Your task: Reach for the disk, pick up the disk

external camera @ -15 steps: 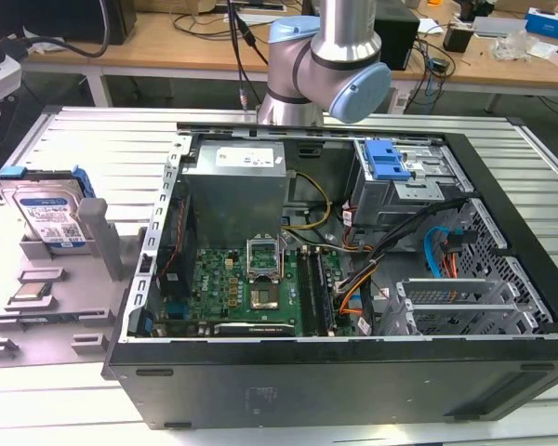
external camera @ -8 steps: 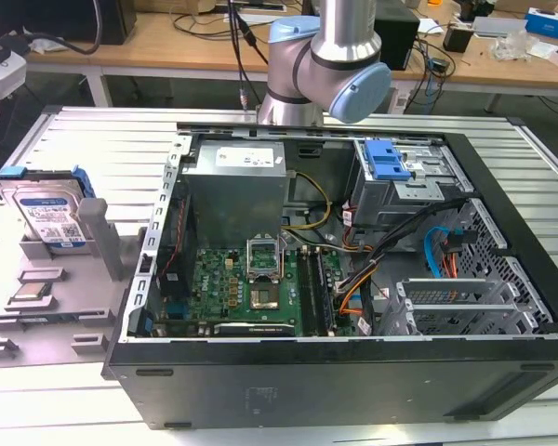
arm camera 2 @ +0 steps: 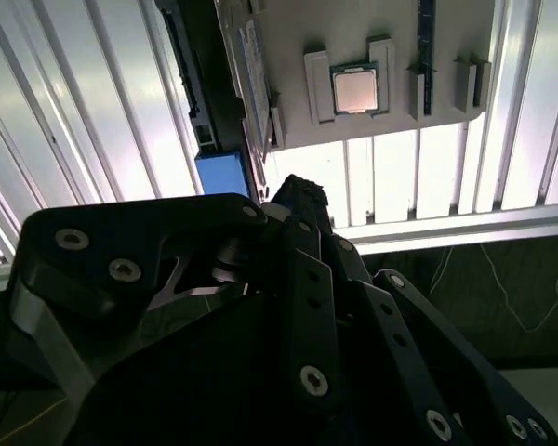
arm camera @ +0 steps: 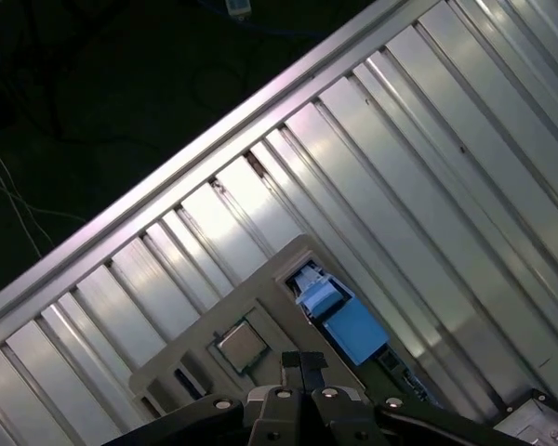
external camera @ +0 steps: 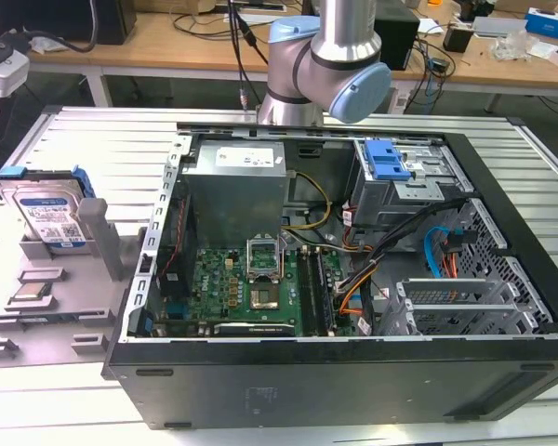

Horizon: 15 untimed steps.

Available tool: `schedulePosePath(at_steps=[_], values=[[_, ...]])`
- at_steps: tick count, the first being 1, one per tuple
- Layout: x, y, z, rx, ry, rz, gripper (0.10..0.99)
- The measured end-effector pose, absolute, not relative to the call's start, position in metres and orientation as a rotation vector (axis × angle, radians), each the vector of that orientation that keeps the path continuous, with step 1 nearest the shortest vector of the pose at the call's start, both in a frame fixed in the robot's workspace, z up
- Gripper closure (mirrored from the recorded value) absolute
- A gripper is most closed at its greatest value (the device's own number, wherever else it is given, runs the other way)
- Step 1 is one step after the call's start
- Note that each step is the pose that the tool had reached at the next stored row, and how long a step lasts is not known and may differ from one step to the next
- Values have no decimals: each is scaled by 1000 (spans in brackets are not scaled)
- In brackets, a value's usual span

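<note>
The exterior view gives the ribbed table (external camera: 65, 139), the open computer case (external camera: 353, 390) and the disk (external camera: 48, 216) standing on edge in a grey holder (external camera: 100, 234) at that view's left. Both wrist views bring in the gripper (arm camera: 303, 364), fingers together and holding nothing, hanging above the disk's blue end and the small square chip (arm camera 2: 358, 89) near it.

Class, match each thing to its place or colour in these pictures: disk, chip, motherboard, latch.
Things: 1 disk; 2 chip; 3 motherboard; 4 latch.
Descriptions: A green, inside the case; B blue, on the drive cage; C flat on the grey holder; D propped on edge in the grey holder.
Pairs: 1-D; 2-C; 3-A; 4-B.
</note>
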<state>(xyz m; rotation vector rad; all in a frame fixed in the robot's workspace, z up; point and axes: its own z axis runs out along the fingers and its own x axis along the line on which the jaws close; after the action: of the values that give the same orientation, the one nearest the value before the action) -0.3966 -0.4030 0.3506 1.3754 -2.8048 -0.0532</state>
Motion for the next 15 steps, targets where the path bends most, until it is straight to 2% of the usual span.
schedulePosePath(at_steps=[15], values=[[-397,-403,351,1515,-2730,-52,980]])
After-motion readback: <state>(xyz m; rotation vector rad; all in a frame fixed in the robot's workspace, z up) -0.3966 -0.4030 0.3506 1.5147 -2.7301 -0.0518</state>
